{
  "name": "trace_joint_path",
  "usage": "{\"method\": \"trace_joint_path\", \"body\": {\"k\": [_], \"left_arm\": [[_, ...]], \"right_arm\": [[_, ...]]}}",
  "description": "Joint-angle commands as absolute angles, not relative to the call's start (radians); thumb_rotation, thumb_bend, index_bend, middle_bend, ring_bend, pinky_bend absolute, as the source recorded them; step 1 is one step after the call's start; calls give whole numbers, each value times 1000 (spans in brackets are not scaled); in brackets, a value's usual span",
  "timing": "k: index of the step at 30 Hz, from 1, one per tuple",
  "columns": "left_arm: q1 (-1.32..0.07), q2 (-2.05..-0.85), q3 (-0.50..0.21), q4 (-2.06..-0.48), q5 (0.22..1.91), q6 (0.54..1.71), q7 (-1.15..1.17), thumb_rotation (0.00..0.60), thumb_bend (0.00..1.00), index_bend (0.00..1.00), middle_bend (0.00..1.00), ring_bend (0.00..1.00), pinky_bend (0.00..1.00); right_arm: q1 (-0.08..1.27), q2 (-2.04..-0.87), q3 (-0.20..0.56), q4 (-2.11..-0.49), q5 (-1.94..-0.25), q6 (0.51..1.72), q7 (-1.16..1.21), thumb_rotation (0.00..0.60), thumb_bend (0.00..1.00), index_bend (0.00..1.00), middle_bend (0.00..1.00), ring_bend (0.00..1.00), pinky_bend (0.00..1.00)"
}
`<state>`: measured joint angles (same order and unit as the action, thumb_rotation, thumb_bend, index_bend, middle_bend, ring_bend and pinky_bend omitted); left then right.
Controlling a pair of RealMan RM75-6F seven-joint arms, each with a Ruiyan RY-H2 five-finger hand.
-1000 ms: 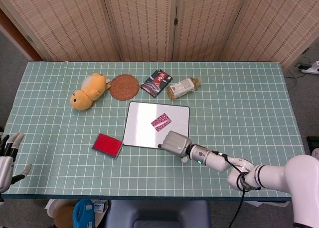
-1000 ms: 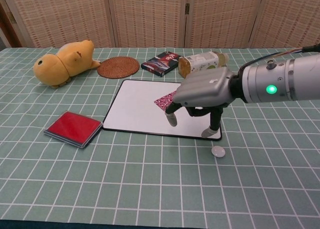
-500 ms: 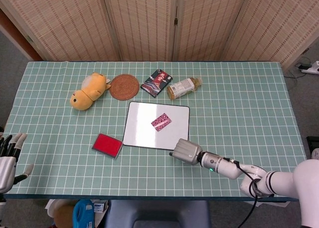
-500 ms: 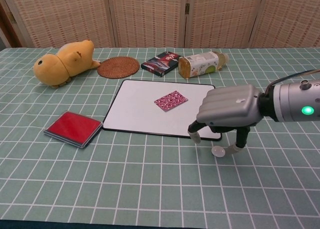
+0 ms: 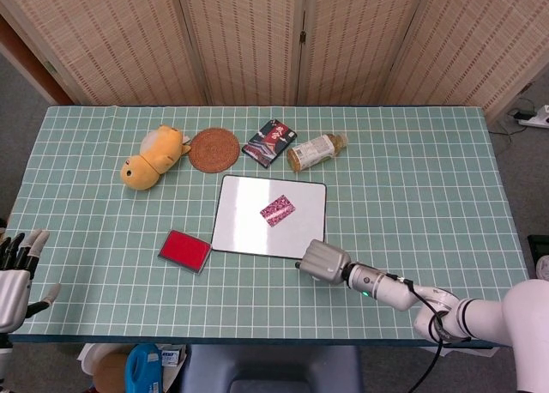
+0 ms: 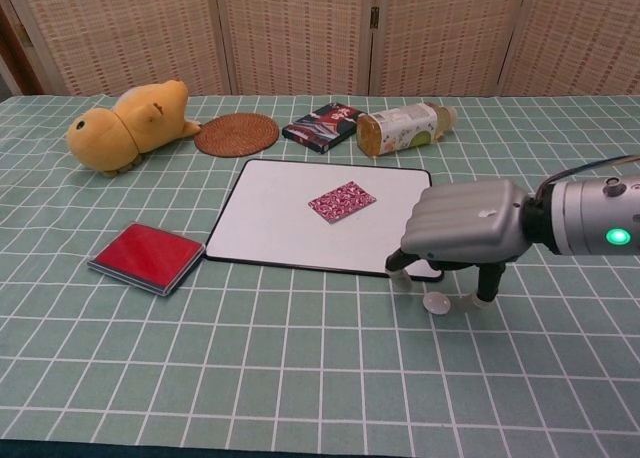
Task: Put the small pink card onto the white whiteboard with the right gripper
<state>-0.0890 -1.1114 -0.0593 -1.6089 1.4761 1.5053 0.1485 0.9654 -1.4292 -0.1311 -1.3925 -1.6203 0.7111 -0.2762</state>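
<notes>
The small pink patterned card (image 5: 278,209) (image 6: 342,200) lies flat on the white whiteboard (image 5: 249,230) (image 6: 270,218), right of the board's middle. My right hand (image 5: 324,261) (image 6: 465,223) hovers palm down just off the board's near right corner, clear of the card. Its fingers (image 6: 400,278) hang down and apart with nothing in them, their tips close to the tablecloth. My left hand (image 5: 15,273) shows only in the head view, at the table's near left edge, with spread, empty fingers.
A small white round piece (image 6: 436,302) lies on the cloth under my right hand. A red pad (image 5: 184,250) sits left of the board. Behind the board are a yellow plush (image 5: 153,157), a woven coaster (image 5: 214,149), a dark packet (image 5: 269,142) and a lying bottle (image 5: 316,151).
My right hand has drawn back from over the whiteboard toward the near table edge and a little right. The pink card stays lying on the board, now uncovered.
</notes>
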Motion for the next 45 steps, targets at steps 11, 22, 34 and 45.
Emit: {"method": "trace_joint_path", "body": {"k": [11,22,34,45], "left_arm": [[-90,-1109,-57,-1611,1482,1506,142,600,262,0,0,0,0],[-89,-1109,-56,-1612,1485,1509,143,600,261,0,0,0,0],[-87,-1107,-53,-1609,1486,1508,137,600,262,0,0,0,0],[-89,-1103,-53,-1608,1488,1505,121,600,262,0,0,0,0]], "right_arm": [[941,-1450,-128,-1370,-1617,704,-302,600,207,403,915,978,999],[935,-1456,-119,-1363,-1628,708,-293,600,206,437,915,978,999],[936,-1468,-112,-1359,-1631,694,-293,600,251,491,919,982,999],[942,-1444,-65,-1380,-1613,718,-276,600,268,512,920,986,1000]]}}
